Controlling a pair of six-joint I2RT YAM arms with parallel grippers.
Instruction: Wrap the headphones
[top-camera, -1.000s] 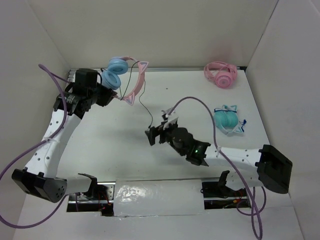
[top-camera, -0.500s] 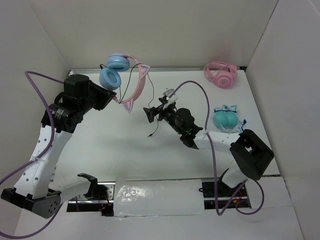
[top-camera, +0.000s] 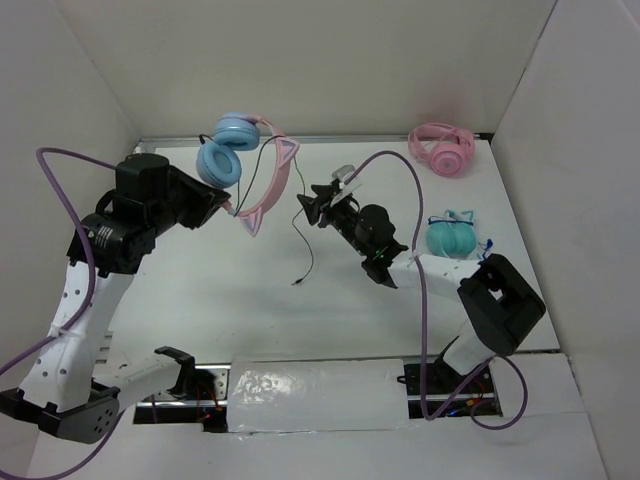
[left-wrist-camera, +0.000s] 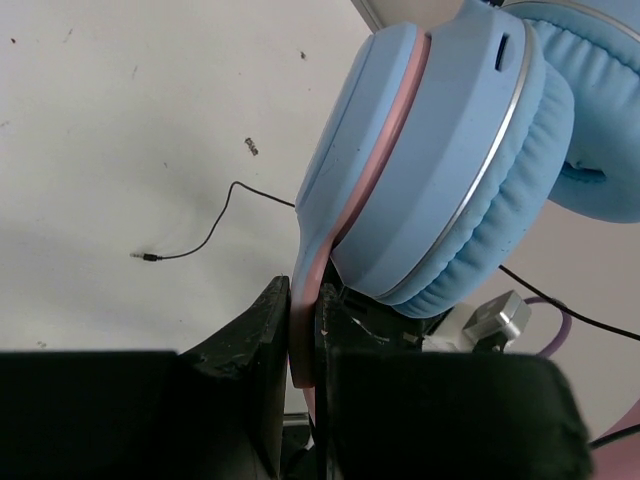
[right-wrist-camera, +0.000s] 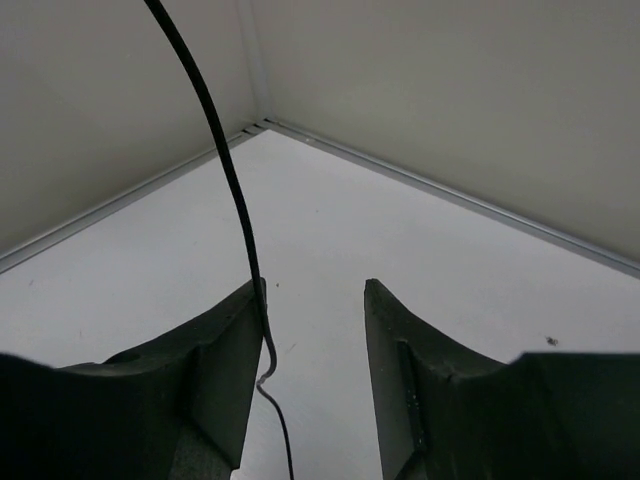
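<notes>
Right arm had swung up from mid-bench to just right of the headphones (top-camera: 245, 170), catching at their cable (top-camera: 300, 240).

Left pincer (left-wrist-camera: 303, 320) was pressed onto the pink headband, apparently holding the headphones clear of the bench (top-camera: 200, 290). Right pincer (right-wrist-camera: 315, 290) stood spread, the cable against one finger's inner face, unclamped. Judged step: securing the cable for winding. Next, it would need to close on the cable and lead it round the headphones without yanking. The overhead and left wrist views showed the slack trailing below the headphones to the plug (top-camera: 297, 284); only the right wrist view showed the cable touching the finger.
</notes>
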